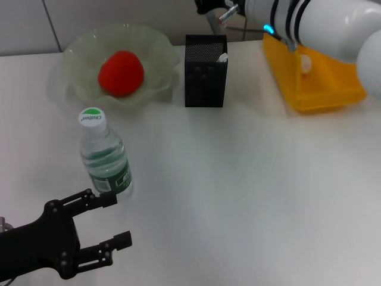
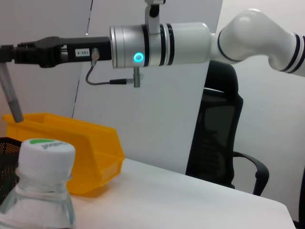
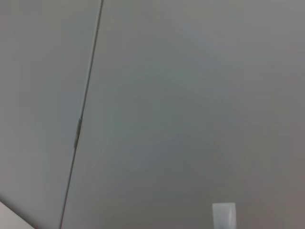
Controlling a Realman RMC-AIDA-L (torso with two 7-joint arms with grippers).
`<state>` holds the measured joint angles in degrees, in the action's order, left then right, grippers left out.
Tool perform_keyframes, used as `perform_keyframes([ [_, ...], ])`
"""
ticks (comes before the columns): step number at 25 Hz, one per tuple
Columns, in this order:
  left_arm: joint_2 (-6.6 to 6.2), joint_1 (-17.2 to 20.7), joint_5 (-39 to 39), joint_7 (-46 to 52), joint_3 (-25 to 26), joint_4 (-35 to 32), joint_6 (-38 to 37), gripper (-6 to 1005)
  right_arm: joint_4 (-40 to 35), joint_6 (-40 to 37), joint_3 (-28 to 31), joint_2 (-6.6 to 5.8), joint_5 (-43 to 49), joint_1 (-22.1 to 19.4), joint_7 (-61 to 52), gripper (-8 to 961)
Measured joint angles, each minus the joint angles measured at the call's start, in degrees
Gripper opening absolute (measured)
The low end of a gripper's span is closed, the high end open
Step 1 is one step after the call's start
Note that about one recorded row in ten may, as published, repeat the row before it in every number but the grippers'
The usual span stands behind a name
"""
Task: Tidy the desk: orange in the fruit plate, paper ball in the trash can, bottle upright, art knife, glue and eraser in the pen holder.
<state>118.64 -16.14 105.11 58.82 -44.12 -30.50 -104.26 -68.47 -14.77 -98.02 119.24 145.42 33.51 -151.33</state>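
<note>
White tabletop (image 1: 238,190) fills the head view. Right arm (image 1: 321,21), white with black rings, reaches across the far right corner, passing over the trash can; its gripper (image 1: 208,6) sits at the far edge above the pen holder. In the left wrist view the same gripper (image 2: 7,52) holds a thin grey stick (image 2: 10,95) pointing down; can't tell which item it is.

Yellow trash can (image 1: 321,89) sits at the far right edge, something white visible inside, too unclear to name. Pale green fruit plate (image 1: 77,50) is toward the far left corner, orange (image 1: 121,72) resting in it. Black mesh pen holder (image 1: 205,77) stands upright at the far edge between plate and trash can, just beside the plate rim, a white tip showing at its top.

Left gripper (image 1: 113,220), black, is at the near left corner, fingers spread wide, holding nothing, upper fingertip just beside the bottle base; contact unclear.

Bottle (image 1: 104,158) stands upright near the left edge, green-topped cap (image 1: 92,117) up, nearer than the plate.

Right wrist view shows mostly a grey wall.
</note>
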Motion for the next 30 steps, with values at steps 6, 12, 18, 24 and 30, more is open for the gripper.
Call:
perform_keyframes([
  [6,0.02,0.09,-0.38,0.24,0.01,0.0,-0.07,773,5.3,4.74,-2.86,0.08,-0.13,1.6,-0.2,129],
  [12,0.02,0.15,-0.48,0.57,0.0,0.0,-0.07,773,8.56,8.07,-4.66,0.28,-0.22,2.48,-1.02,153],
  [18,0.02,0.23,-0.53,0.6,-0.04,0.0,-0.07,773,11.56,7.74,-5.19,0.07,-0.89,4.45,-1.25,188],
  [24,0.02,0.24,-0.53,0.6,-0.15,0.0,-0.07,773,11.99,7.47,-4.83,0.11,-1.0,4.79,-1.3,224],
  [30,0.01,0.46,-0.53,0.58,-0.05,0.0,-0.09,773,8.53,6.37,-4.65,0.07,-1.08,2.41,-1.33,455],
])
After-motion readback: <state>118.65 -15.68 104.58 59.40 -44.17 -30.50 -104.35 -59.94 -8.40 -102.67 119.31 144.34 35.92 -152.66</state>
